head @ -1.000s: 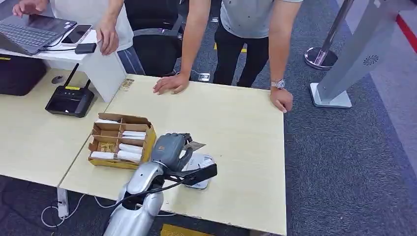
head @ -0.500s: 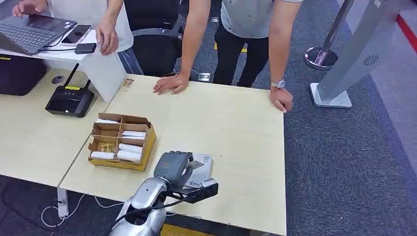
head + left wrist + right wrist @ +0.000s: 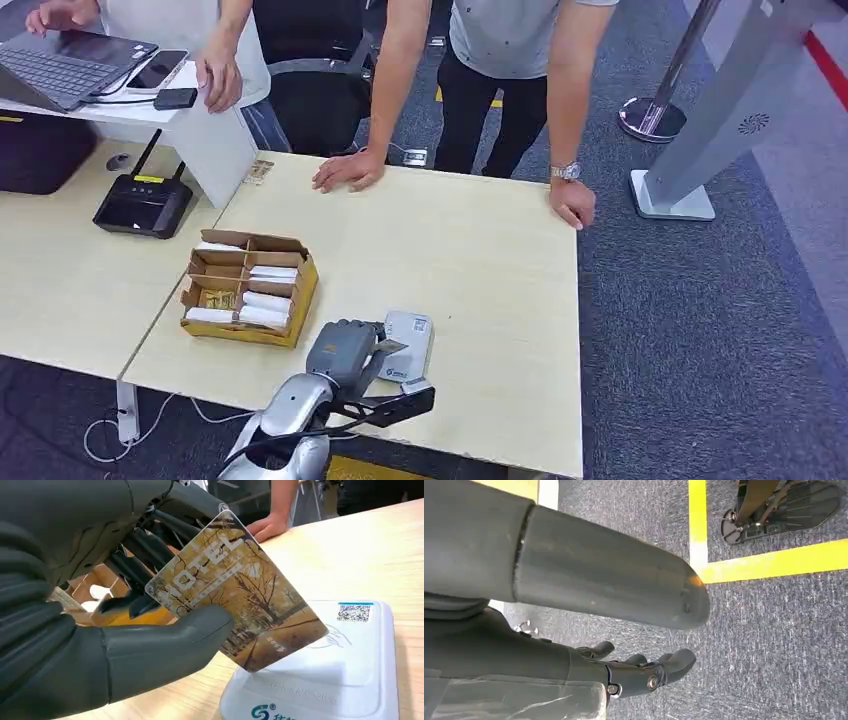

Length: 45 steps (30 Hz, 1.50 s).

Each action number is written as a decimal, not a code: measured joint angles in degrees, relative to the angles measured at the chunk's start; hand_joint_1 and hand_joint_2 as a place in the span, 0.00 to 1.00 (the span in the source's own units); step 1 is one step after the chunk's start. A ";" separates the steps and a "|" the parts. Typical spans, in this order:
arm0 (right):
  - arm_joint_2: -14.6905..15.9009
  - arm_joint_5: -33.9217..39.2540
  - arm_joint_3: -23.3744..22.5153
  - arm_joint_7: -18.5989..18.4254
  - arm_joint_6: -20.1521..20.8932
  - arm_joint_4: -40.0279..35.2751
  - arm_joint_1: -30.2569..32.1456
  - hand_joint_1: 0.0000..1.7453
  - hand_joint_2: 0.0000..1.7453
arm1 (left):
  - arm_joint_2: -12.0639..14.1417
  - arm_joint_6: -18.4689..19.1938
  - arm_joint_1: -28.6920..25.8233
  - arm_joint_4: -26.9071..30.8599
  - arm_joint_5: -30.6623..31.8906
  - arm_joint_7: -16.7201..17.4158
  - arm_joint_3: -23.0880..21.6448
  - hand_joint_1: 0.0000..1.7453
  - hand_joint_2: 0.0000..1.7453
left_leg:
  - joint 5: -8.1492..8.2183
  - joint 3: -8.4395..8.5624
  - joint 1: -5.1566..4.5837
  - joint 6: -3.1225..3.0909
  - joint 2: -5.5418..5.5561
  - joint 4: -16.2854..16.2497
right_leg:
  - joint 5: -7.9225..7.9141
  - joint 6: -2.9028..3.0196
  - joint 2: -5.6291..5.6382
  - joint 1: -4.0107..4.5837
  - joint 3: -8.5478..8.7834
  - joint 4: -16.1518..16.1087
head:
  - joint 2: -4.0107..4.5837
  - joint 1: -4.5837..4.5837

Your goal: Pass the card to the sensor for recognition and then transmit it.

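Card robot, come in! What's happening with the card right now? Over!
Left hand pinches the hotel card, tilted just above the white sensor. Right hand hangs over the floor, holding nothing. Nothing between card and sensor.

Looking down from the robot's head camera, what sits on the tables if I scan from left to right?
Black router → cardboard box of small packets → the robot's left hand holding a card → white card sensor → a person's hand resting on the table's far right edge.
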<state>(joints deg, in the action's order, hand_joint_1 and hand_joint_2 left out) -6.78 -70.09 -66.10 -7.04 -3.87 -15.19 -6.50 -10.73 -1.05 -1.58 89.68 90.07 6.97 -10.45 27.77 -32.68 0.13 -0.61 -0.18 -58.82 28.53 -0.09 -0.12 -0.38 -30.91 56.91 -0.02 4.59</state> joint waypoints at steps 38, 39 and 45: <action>0.00 -1.97 -0.02 0.20 1.25 0.20 0.00 0.00 0.00 | 8.92 -0.76 15.65 9.11 0.00 4.31 11.65 1.00 1.00 | -0.05 -0.02 0.05 0.00 0.01 0.00 | -0.01 0.02 0.00 0.01 -0.04 0.06 | 0.00 0.00; 0.00 -2.03 -0.02 0.20 1.22 0.20 0.01 0.00 0.00 | 10.23 -0.48 16.21 9.11 0.00 5.07 11.74 1.00 1.00 | -0.07 -0.02 0.06 0.04 0.01 0.01 | -0.01 0.02 0.01 0.01 -0.04 0.07 | 0.00 0.02; 0.00 -2.32 -0.02 0.20 1.22 0.26 0.01 0.00 0.00 | 16.61 1.03 18.64 9.05 0.00 7.82 15.61 1.00 1.00 | -0.08 -0.03 0.10 0.06 -0.03 0.03 | 0.00 0.04 0.05 0.03 -0.10 0.10 | 0.00 0.00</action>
<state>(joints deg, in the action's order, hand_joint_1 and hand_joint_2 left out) -6.78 -72.41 -66.12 -6.84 -2.65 -14.93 -6.48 5.88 -0.02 17.07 98.73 90.07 14.80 5.16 27.70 -32.71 0.23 -0.55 -0.20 -58.79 28.53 -0.04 -0.07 -0.35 -31.01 57.01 -0.02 4.59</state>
